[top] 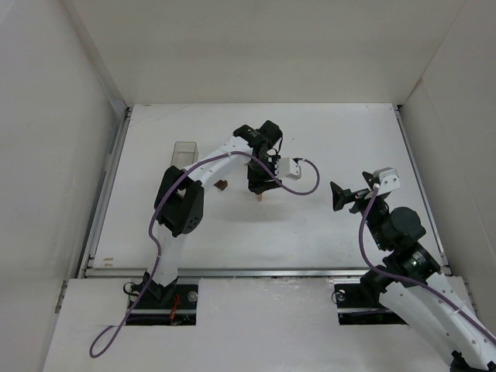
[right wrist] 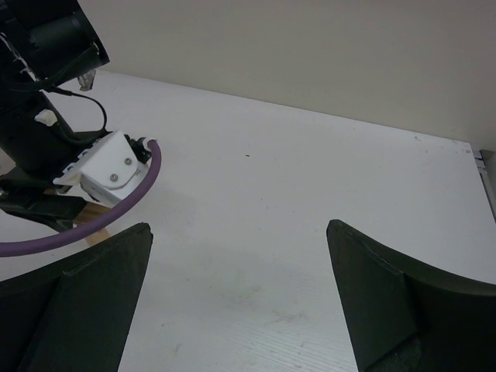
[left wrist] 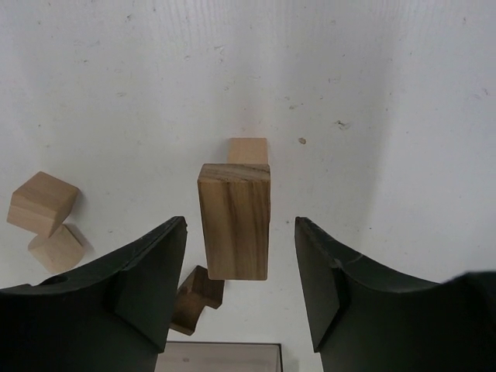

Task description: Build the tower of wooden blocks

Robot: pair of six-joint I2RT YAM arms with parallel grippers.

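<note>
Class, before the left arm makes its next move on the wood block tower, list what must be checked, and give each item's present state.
1. Left end effector free of the tan block: ok, a gap shows on each side.
2. Tan block lying flat: ok.
3. Tan block seated on the pale block under it: ok.
4. Dark arch block free to pick up: ok, it lies loose beside the tan block.
5. Right end effector open, empty and away from the blocks: ok.

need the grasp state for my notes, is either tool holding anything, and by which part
Nothing is held. The left tool straddles the tan wooden block with a gap on each side; the right tool is open and empty.
</note>
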